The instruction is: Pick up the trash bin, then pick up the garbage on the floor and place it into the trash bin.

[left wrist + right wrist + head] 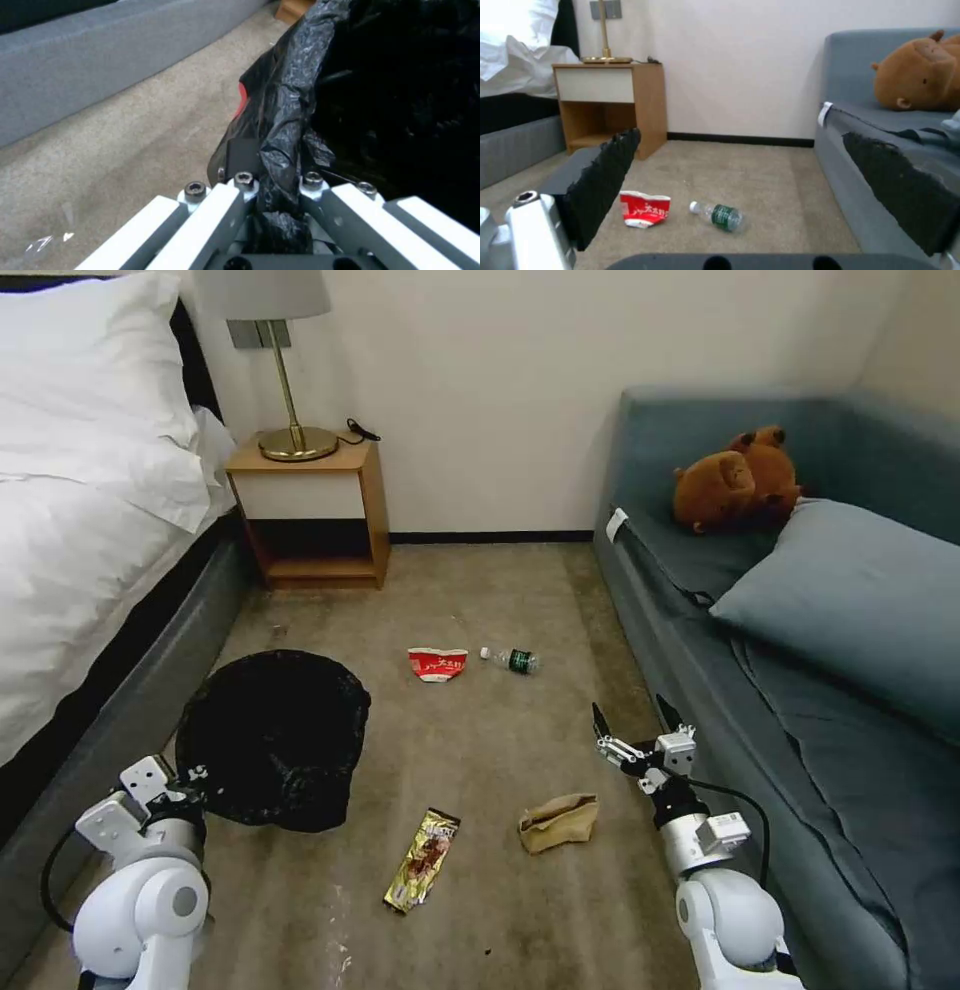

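Your left gripper [277,176] has its jaws closed tight on the near rim of the trash bin [275,735], pinching the crinkled black bag [295,112] beside the bed [80,530]. Your right gripper [640,722] hangs above the carpet [480,600] by the sofa [800,670], jaws wide apart and holding nothing. The paper bag [560,822] lies just beside it, the snack wrapper [423,859] nearer the bin, and the crushed cup [438,664] and bottle [512,659] farther out.
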You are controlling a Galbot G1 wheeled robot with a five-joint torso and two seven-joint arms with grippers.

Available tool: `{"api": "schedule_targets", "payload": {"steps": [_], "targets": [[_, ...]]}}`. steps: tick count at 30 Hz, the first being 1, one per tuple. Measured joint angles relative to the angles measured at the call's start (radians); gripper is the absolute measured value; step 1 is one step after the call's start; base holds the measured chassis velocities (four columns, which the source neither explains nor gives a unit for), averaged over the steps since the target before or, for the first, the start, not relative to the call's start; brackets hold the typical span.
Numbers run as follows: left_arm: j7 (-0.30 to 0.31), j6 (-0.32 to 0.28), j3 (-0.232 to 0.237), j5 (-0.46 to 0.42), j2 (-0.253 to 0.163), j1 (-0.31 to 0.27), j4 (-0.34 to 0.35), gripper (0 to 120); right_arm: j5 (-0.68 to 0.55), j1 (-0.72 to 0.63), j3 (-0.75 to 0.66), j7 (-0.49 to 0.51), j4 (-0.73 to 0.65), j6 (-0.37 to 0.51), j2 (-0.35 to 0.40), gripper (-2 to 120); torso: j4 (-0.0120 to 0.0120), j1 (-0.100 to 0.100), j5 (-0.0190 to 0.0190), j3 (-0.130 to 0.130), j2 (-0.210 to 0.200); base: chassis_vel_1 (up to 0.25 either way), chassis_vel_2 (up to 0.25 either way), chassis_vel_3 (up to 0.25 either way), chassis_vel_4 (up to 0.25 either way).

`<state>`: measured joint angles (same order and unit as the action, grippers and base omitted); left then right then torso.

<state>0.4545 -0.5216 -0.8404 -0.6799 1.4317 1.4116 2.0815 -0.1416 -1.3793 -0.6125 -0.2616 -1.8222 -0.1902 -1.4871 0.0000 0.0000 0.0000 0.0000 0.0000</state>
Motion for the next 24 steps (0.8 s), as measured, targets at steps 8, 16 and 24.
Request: {"api": "schedule_targets", "payload": {"steps": [8,16,24], "targets": [[0.000,0.007,0.001,0.001,0.004,-0.001,-0.014,1,-0.003,0.002,-0.001,0.001,0.008,0.000,-0.004,100,0.0000,0.000,0.0001,0.000,0.000,-0.075,0.075,0.063,-0.076],[-0.003,0.016,0.000,0.001,0.002,0.004,-0.018,1,-0.007,0.003,-0.005,0.003,0.009,0.001,-0.004,100,0.0000,0.000,0.0000,0.000,0.000,-0.078,0.078,0.085,-0.076],[-0.005,0.019,-0.008,-0.003,0.003,0.010,-0.017,1,-0.012,0.001,-0.005,0.002,0.013,-0.035,-0.005,100,0.0000,0.000,0.0000,0.000,0.000,-0.043,0.051,0.042,-0.041]]}}
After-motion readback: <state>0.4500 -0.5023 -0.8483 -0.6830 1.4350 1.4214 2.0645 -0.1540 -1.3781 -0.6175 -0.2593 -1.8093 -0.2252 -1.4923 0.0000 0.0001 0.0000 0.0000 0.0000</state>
